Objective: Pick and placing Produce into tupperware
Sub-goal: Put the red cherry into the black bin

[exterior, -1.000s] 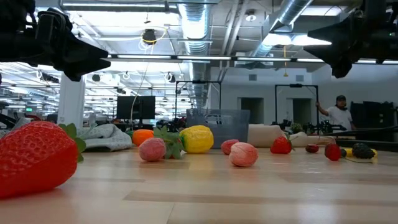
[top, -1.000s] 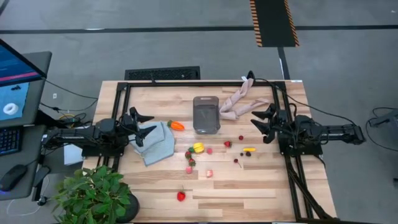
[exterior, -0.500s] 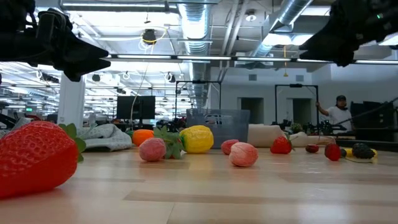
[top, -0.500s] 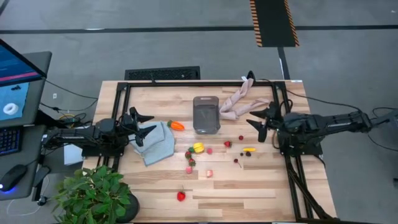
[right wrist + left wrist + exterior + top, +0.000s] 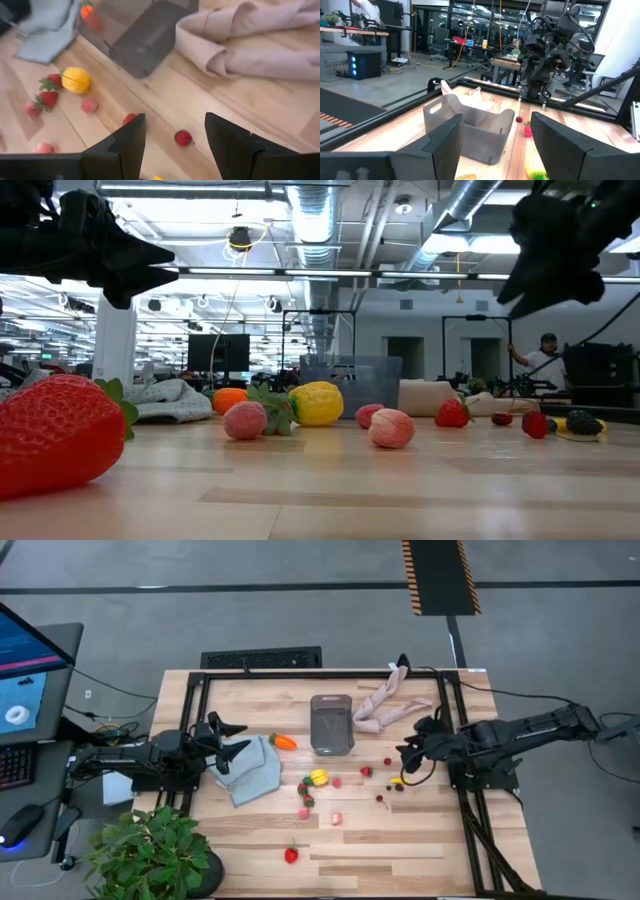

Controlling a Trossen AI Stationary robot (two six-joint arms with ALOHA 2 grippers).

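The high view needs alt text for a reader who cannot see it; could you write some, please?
Seen from above, the right gripper, open, reaches over small toy produce scattered on a wooden table. An empty tupperware stands behind the toys; the left gripper waits, open, over a grey-blue cloth.

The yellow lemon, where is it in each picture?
High view: the lemon lies mid-table, below the tupperware.
Low view: lemon at centre, in front of the tupperware.
Left wrist view: only a yellow sliver at the bottom edge; cannot tell if it is the lemon.
Right wrist view: lemon beside strawberries.
Shared landmark: the tupperware.
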